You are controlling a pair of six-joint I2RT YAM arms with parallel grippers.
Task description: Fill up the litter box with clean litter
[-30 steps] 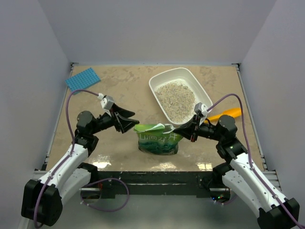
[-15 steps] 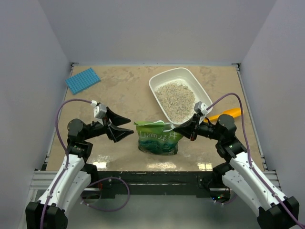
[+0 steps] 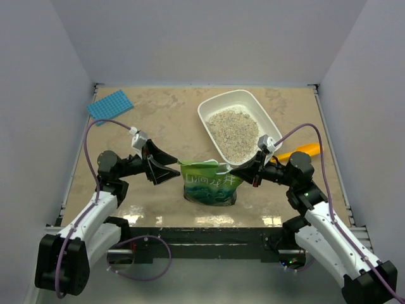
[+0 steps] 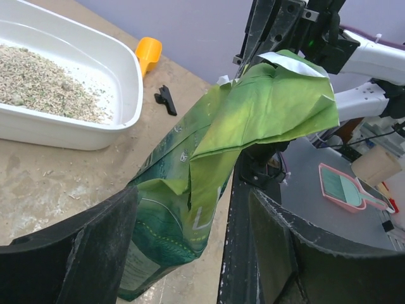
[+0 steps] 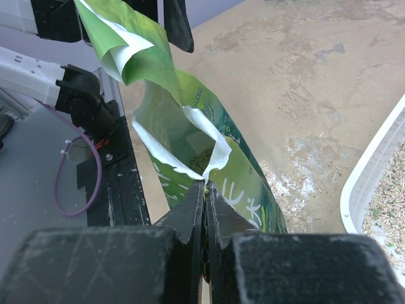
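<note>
Pouch (image 3: 211,183), green, upright on desk (image 3: 158,120) between the arms. Right gripper (image 3: 237,169) clamped on its top right edge. Left gripper (image 3: 172,166) jaws spread, empty, just left of pouch's free top-left corner and the nearer arm for it. Litter box (image 3: 204,123) behind-right of pouch, long axis angled away from arms, clean litter (image 3: 233,133) inside. Pour likely goes back-right.
</note>
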